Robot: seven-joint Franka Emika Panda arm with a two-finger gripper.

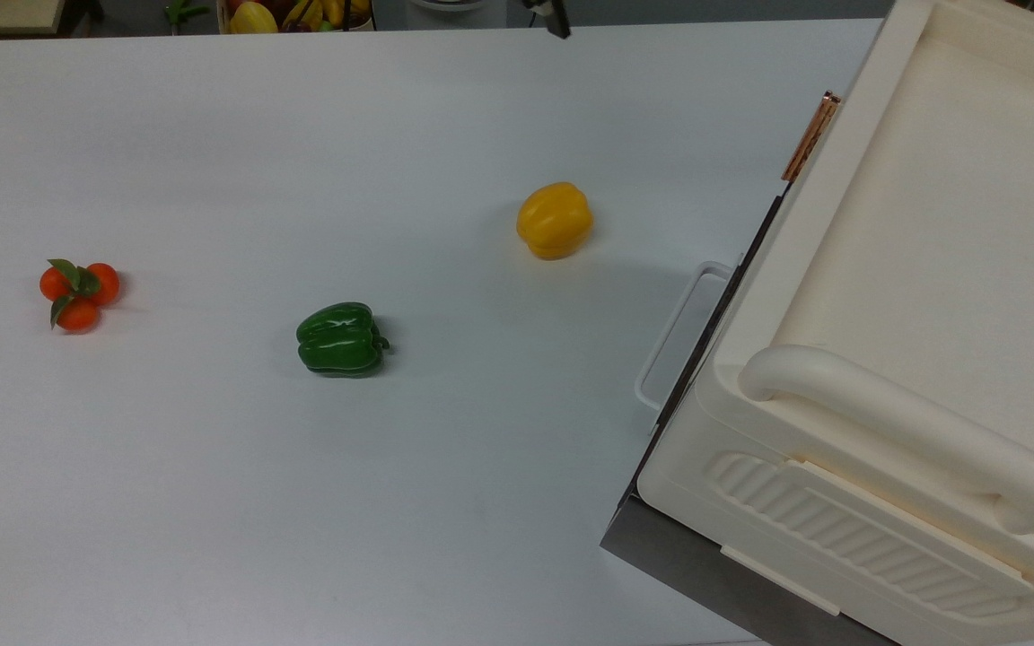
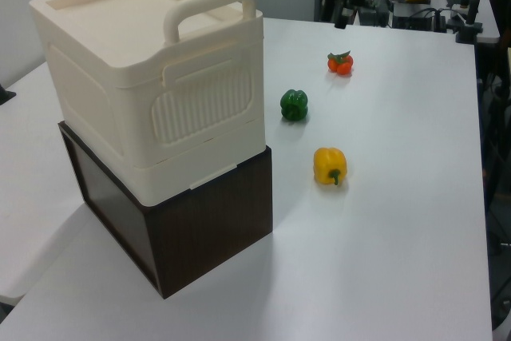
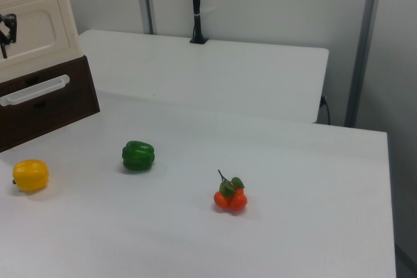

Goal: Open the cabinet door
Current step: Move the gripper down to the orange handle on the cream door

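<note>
1. A yellow bell pepper (image 1: 555, 220) lies on the white table (image 1: 212, 502) nearest my dark brown base cabinet (image 2: 211, 233).
2. A green bell pepper (image 1: 341, 338) sits between it and the cluster of small oranges (image 1: 78, 292).
3. All three lie well apart.

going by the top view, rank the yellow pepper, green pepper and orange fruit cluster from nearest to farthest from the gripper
From the gripper at the top view's top edge:
1. yellow pepper, below it, centre.
2. green pepper, lower left.
3. orange fruit cluster, far left.
</note>
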